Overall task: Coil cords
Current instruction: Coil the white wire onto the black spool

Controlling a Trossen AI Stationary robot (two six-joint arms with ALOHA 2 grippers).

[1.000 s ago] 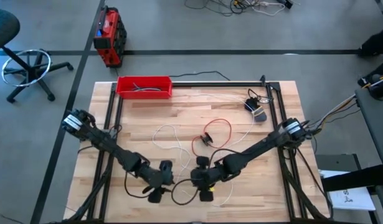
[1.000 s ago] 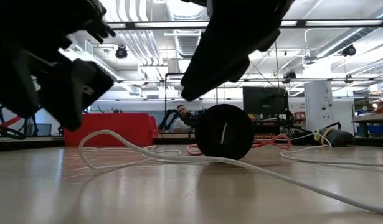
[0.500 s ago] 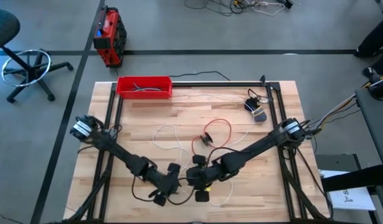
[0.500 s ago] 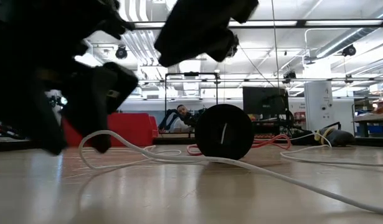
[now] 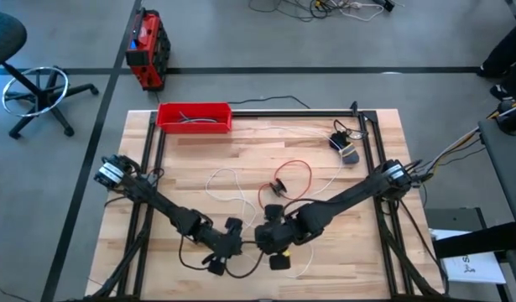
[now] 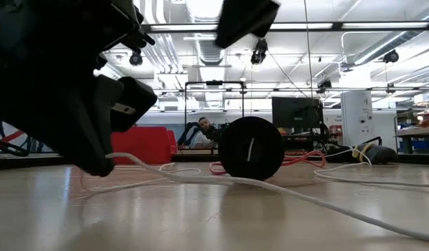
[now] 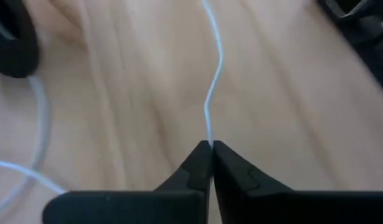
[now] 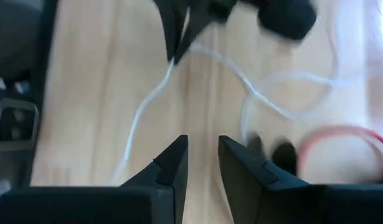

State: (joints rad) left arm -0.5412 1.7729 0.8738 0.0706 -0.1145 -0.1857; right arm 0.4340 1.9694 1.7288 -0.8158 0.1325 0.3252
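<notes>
White cord [image 7: 211, 93] in left gripper [image 7: 210, 147]

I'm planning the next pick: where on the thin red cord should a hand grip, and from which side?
Pinch the thin red cord on its loop's outer arc, coming straight down: it lies flat on the wooden table, so a sideways approach likely fails.

high: straight down over whole table [image 5: 199, 159] | low: table height, level, facing the room | wrists: close above the wood | shared: white cord [image 7: 211, 93] in all views
</notes>
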